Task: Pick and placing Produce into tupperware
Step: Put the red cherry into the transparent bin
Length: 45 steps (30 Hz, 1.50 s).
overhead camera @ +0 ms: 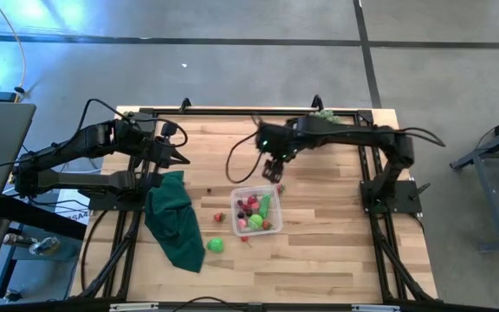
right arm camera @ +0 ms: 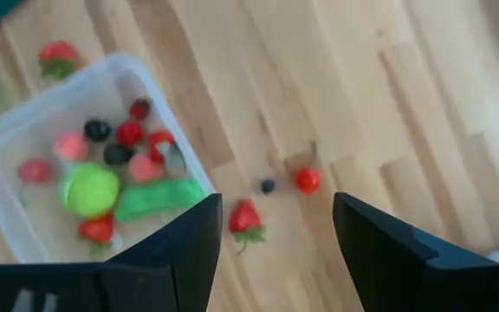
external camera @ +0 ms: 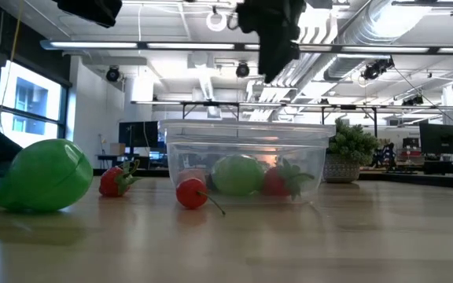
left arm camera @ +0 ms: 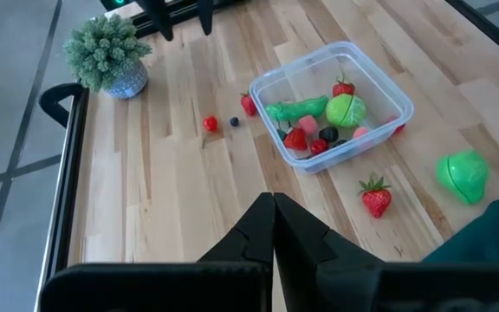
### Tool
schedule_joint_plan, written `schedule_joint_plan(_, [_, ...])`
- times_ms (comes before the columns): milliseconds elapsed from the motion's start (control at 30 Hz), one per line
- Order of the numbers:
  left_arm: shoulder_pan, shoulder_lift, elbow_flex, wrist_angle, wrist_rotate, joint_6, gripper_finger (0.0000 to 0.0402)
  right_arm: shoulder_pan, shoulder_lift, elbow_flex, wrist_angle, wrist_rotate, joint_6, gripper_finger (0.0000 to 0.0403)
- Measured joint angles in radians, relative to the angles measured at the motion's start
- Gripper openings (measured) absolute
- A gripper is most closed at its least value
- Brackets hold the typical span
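Above the tub's point(overhead camera: 256, 211) far edge on the worktop point(overhead camera: 319, 251), the right end effector point(overhead camera: 273, 169) hangs released and empty. The tub holds green and red produce point(left arm camera: 346, 111); a strawberry point(right arm camera: 244, 217), a tomato point(right arm camera: 307, 179) and a dark berry point(right arm camera: 268, 185) lie just outside. The left end effector point(left arm camera: 273, 227) waits clenched beside the cloth point(overhead camera: 174, 221).
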Motion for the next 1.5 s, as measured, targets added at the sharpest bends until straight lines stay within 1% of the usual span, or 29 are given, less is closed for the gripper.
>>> schedule_joint_plan(67, [0.0, 0.0, 0.0, 0.0, 0.0, 0.0, 0.0001, -0.041, -0.055, -0.105, 0.069, -0.07, -0.028, 0.0213])
schedule_joint_plan(167, [0.0, 0.0, 0.0, 0.0, 0.0, 0.0, 0.0001, -0.104, -0.128, -0.299, 0.206, -0.177, -0.084, 0.0213])
schedule_joint_plan(233, [0.0, 0.0, 0.0, 0.0, 0.0, 0.0, 0.0001, -0.139, -0.168, -0.401, 0.289, -0.228, -0.136, 0.0213])
schedule_joint_plan(333, [0.0, 0.0, 0.0, 0.0, 0.0, 0.0, 0.0001, -0.17, -0.224, -0.515, 0.372, -0.233, -0.205, 0.0213])
schedule_joint_plan(433, [0.0, 0.0, 0.0, 0.0, 0.0, 0.0, 0.0001, -0.189, -0.253, -0.612, 0.457, -0.235, -0.28, 0.0213])
schedule_joint_plan(567, [0.0, 0.0, 0.0, 0.0, 0.0, 0.0, 0.0001, -0.196, -0.267, -0.748, 0.677, -0.233, -0.36, 0.0213])
schedule_joint_plan(700, [0.0, 0.0, 0.0, 0.0, 0.0, 0.0, 0.0001, -0.2, -0.265, -0.883, 0.928, -0.235, -0.355, 0.0213])
schedule_joint_plan(833, [0.0, 0.0, 0.0, 0.0, 0.0, 0.0, 0.0001, -0.195, -0.265, -1.008, 1.153, -0.221, -0.295, 0.0213])
schedule_joint_plan(967, [0.0, 0.0, 0.0, 0.0, 0.0, 0.0, 0.0001, -0.169, -0.265, -1.097, 1.312, -0.171, -0.226, 0.0213])
schedule_joint_plan(1067, [0.0, 0.0, 0.0, 0.0, 0.0, 0.0, 0.0001, -0.146, -0.265, -1.129, 1.395, -0.145, -0.228, 0.0213])
schedule_joint_plan(1300, [0.0, 0.0, 0.0, 0.0, 0.0, 0.0, 0.0001, -0.118, -0.265, -1.149, 1.415, -0.011, -0.253, 0.0213])
schedule_joint_plan(1400, [0.0, 0.0, 0.0, 0.0, 0.0, 0.0, 0.0001, -0.118, -0.243, -1.148, 1.432, 0.0, -0.253, 0.0213])
schedule_joint_plan(1500, [0.0, 0.0, 0.0, 0.0, 0.0, 0.0, 0.0001, -0.122, -0.192, -1.148, 1.455, -0.043, -0.252, 0.0213])
